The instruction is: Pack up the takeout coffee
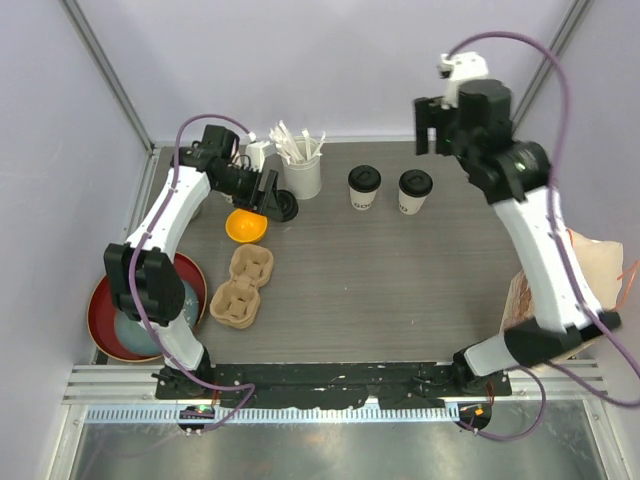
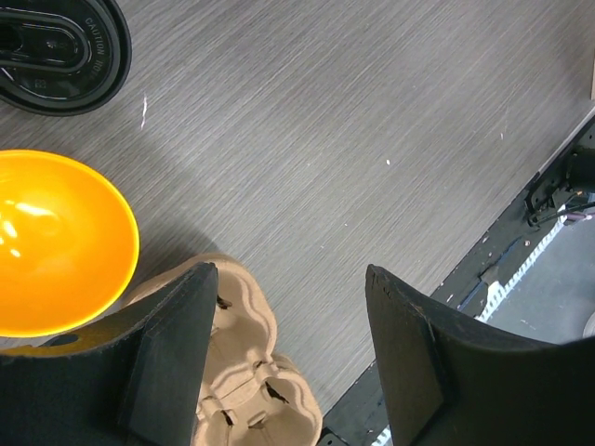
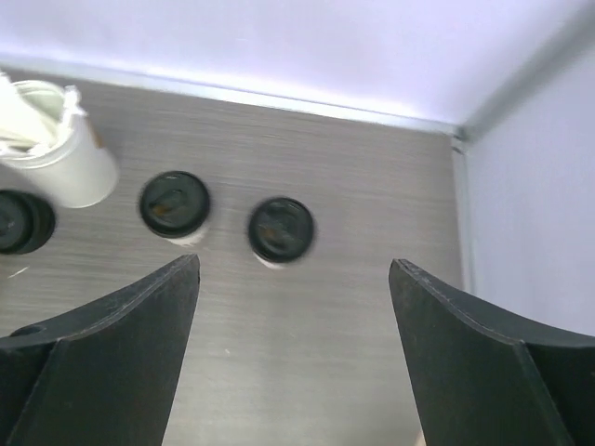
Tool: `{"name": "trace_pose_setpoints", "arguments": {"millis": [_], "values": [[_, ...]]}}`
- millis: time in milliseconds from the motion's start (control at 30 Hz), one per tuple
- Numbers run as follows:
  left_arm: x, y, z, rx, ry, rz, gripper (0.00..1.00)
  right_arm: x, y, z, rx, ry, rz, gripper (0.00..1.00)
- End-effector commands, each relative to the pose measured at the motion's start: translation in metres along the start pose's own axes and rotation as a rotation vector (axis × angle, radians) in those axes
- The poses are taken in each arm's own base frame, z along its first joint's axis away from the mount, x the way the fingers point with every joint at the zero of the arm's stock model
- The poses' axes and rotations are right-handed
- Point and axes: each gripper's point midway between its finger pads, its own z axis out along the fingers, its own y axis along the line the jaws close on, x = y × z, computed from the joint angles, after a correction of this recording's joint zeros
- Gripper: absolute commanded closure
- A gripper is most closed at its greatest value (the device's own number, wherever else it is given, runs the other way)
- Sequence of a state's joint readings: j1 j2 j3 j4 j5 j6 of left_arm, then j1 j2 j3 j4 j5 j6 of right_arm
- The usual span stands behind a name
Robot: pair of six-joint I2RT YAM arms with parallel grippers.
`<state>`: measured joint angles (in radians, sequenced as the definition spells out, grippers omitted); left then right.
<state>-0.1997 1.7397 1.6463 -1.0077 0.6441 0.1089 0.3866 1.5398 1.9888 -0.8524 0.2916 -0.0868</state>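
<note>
The takeout coffee is two white paper cups with black lids, one (image 1: 364,188) to the left of the other (image 1: 415,190), both upright at the back of the table. The right wrist view shows them from above, the left cup (image 3: 175,204) and the right cup (image 3: 281,229). My right gripper (image 1: 432,125) (image 3: 293,262) hangs high over the back right, open and holding nothing. A brown pulp cup carrier (image 1: 241,285) (image 2: 251,372) lies left of centre. My left gripper (image 1: 267,193) (image 2: 290,271) hovers open and empty above the orange bowl and the carrier's far end.
An orange bowl (image 1: 246,225) (image 2: 56,242) sits behind the carrier, with loose black lids (image 1: 283,207) (image 2: 56,51) beyond it. A white cup of stirrers (image 1: 301,170) (image 3: 60,158) stands at the back. A red dish (image 1: 140,320) lies front left, a paper bag (image 1: 590,270) at the right edge.
</note>
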Motion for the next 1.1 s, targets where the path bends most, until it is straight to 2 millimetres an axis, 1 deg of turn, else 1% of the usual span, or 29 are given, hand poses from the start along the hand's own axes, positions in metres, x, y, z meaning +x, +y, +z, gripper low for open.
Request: {"name": "trace_pose_setpoints", "arguments": {"millis": [0, 33, 67, 100, 133, 167, 200, 233, 267, 300, 333, 400, 433, 467, 533, 567, 600, 633, 667, 700, 733, 767, 800, 833, 900, 933, 1000, 1067], "values": [[-0.007, -0.005, -0.019, -0.036, -0.048, 0.045, 0.32, 0.046, -0.072, -0.076, 0.364, 0.104, 0.109, 0.12], [-0.006, -0.005, -0.019, -0.037, -0.046, 0.046, 0.32, 0.058, -0.082, -0.092, 0.414, 0.140, 0.113, 0.12], [-0.006, -0.005, -0.020, -0.046, -0.048, 0.048, 0.32, 0.060, -0.098, -0.109, 0.505, 0.132, 0.130, 0.12], [-0.006, -0.004, -0.021, -0.051, -0.050, 0.051, 0.32, 0.061, -0.108, -0.129, 0.551, 0.099, 0.213, 0.11], [-0.006, -0.005, -0.021, -0.055, -0.051, 0.055, 0.32, 0.070, -0.116, -0.144, 0.597, 0.126, 0.211, 0.11], [-0.006, -0.002, -0.022, -0.069, -0.051, 0.060, 0.32, 0.073, -0.126, -0.158, 0.655, 0.116, 0.232, 0.11], [-0.006, -0.002, -0.022, -0.075, -0.050, 0.061, 0.32, 0.078, -0.131, -0.169, 0.679, 0.118, 0.245, 0.11], [-0.006, -0.001, -0.023, -0.084, -0.050, 0.071, 0.32, 0.090, -0.134, -0.176, 0.706, 0.156, 0.250, 0.11], [-0.005, 0.001, -0.024, -0.099, -0.047, 0.073, 0.32, 0.095, -0.136, -0.180, 0.722, 0.174, 0.252, 0.11], [-0.004, 0.003, -0.025, -0.111, -0.045, 0.077, 0.32, 0.102, -0.137, -0.182, 0.730, 0.201, 0.247, 0.11], [-0.003, 0.004, -0.026, -0.121, -0.039, 0.084, 0.32, 0.113, -0.140, -0.183, 0.738, 0.238, 0.239, 0.11], [-0.001, 0.006, -0.030, -0.142, -0.031, 0.091, 0.32, 0.124, -0.144, -0.185, 0.753, 0.271, 0.246, 0.11], [0.000, 0.005, -0.031, -0.141, -0.027, 0.092, 0.32, 0.131, -0.149, -0.189, 0.777, 0.290, 0.242, 0.11], [0.003, 0.003, -0.034, -0.142, -0.019, 0.091, 0.32, 0.135, -0.159, -0.194, 0.821, 0.307, 0.251, 0.10], [0.005, 0.003, -0.037, -0.153, -0.011, 0.092, 0.32, 0.143, -0.167, -0.199, 0.841, 0.357, 0.216, 0.10], [0.007, 0.002, -0.041, -0.161, -0.010, 0.101, 0.32, 0.148, -0.174, -0.203, 0.867, 0.374, 0.227, 0.10], [0.008, 0.004, -0.044, -0.183, -0.007, 0.104, 0.32, 0.149, -0.170, -0.199, 0.831, 0.374, 0.242, 0.10], [0.008, 0.006, -0.045, -0.196, -0.006, 0.109, 0.32, 0.152, -0.170, -0.198, 0.823, 0.383, 0.237, 0.10], [0.010, 0.004, -0.050, -0.206, -0.002, 0.110, 0.32, 0.153, -0.173, -0.204, 0.825, 0.378, 0.225, 0.10], [0.011, 0.005, -0.052, -0.217, -0.001, 0.113, 0.32, 0.151, -0.175, -0.205, 0.828, 0.365, 0.217, 0.10], [0.012, 0.005, -0.054, -0.228, 0.003, 0.111, 0.32, 0.156, -0.176, -0.204, 0.829, 0.379, 0.192, 0.10], [0.012, 0.004, -0.056, -0.231, 0.002, 0.116, 0.32, 0.158, -0.178, -0.209, 0.818, 0.390, 0.148, 0.10], [0.012, 0.002, -0.059, -0.232, 0.002, 0.116, 0.32, 0.164, -0.180, -0.210, 0.824, 0.426, 0.121, 0.09], [0.013, 0.002, -0.060, -0.232, 0.003, 0.115, 0.32, 0.177, -0.177, -0.205, 0.797, 0.482, 0.095, 0.08], [0.013, 0.000, -0.063, -0.233, -0.003, 0.119, 0.32, 0.194, -0.170, -0.199, 0.729, 0.562, 0.056, 0.08], [0.014, 0.000, -0.063, -0.237, 0.000, 0.119, 0.32, 0.205, -0.162, -0.191, 0.677, 0.585, 0.051, 0.09], [0.013, 0.000, -0.065, -0.245, 0.001, 0.116, 0.32, 0.207, -0.161, -0.191, 0.678, 0.570, 0.055, 0.12], [0.012, -0.001, -0.067, -0.247, -0.002, 0.118, 0.32, 0.204, -0.166, -0.196, 0.706, 0.567, 0.048, 0.22]]}}
